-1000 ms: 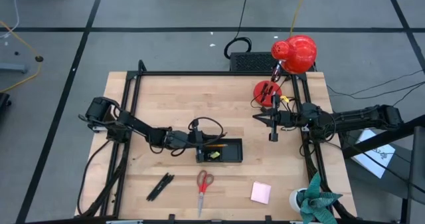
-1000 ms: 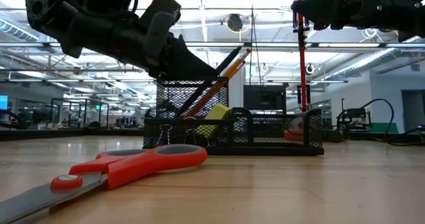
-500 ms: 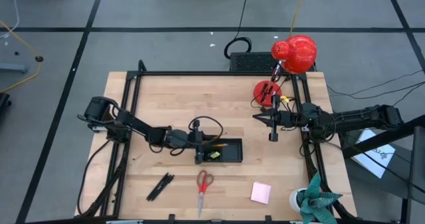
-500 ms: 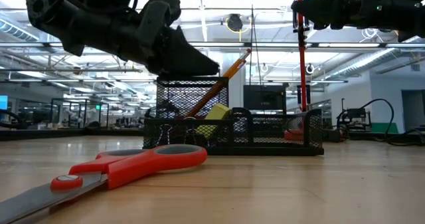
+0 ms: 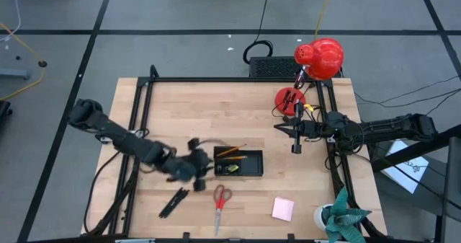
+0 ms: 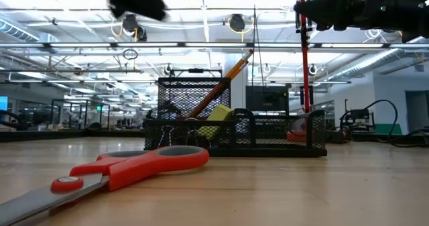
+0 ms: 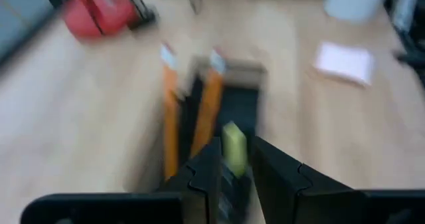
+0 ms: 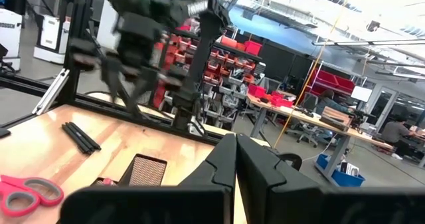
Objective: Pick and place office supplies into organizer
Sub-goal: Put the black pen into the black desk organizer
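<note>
Red-handled scissors (image 5: pixel 221 200) flat on the wooden table (image 5: pixel 180 106), near the front edge, handles toward the organizer (image 5: pixel 256 157) and blades pointing away from it; closed, so one rigid piece. Likely the heaviest item left: hard steel and smooth plastic, prone to swivel if pinched at one end. Best taken across the pivot or the neck just below the loops, close to the balance point.

Black pens (image 5: pixel 174 201) side by side just to the scissors' left, lying at a slant. Light, stiff, round and slick; apt to roll, so grip at mid-length, across the barrel. Pink sticky-note pad (image 5: pixel 282 208) to the right, well apart from the scissors. Light, soft-edged, very low on the wood; probably needs a pinch across two opposite edges.

Already in the organizer: thin orange pencils (image 5: pixel 232 153) leaning in the left end, and a yellow-green bit (image 5: pixel 230 169) beside them.

Left gripper (image 7: pixel 234 147) just off the organizer's left end, blurred in the overhead view, fingers apart with a clear gap and nothing between them. Right gripper (image 8: pixel 235 159) pressed together, empty, parked over the table's right side near the red desk lamp (image 5: pixel 320 58).
</note>
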### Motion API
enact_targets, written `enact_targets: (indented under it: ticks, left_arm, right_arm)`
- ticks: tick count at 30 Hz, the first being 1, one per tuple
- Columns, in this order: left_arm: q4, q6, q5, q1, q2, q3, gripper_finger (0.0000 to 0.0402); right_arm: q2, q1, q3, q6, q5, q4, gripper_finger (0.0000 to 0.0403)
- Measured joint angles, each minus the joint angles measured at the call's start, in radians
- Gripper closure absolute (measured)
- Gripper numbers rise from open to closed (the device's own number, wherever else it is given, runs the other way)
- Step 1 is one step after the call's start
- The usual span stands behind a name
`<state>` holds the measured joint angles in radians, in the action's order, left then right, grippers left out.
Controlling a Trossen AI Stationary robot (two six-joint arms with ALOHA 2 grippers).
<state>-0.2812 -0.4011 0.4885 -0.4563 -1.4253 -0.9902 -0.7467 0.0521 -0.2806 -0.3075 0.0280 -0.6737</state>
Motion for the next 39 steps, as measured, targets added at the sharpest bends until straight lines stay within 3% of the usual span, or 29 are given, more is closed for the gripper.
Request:
enact_targets:
  ticks: [6,12,20,28,39]
  left_arm:
    - [-0.398,-0.519,-0.091,-0.167,-0.100,-0.164,0.0314]
    - [-0.401,-0.823,-0.231,-0.286,-0.247,-0.178,0.0314]
    - [-0.369,-0.885,-0.312,-0.329,-0.377,-0.178,0.0314]
    - [-0.448,-0.979,-0.394,-0.331,-0.381,-0.178,0.0314]
    - [-0.534,-1.022,-0.419,-0.338,-0.381,-0.178,0.0314]
  right_arm:
    - [0.000,0.000,0.000,0.002,0.000,0.020,0.0399]
    - [0.000,0.000,0.000,0.013,0.000,0.036,0.0399]
    - [0.000,0.000,0.000,0.032,0.000,0.035,0.0399]
    - [0.000,0.000,0.000,0.032,0.000,0.005,0.0399]
    - [0.000,0.000,0.000,0.031,0.000,0.006,0.0399]
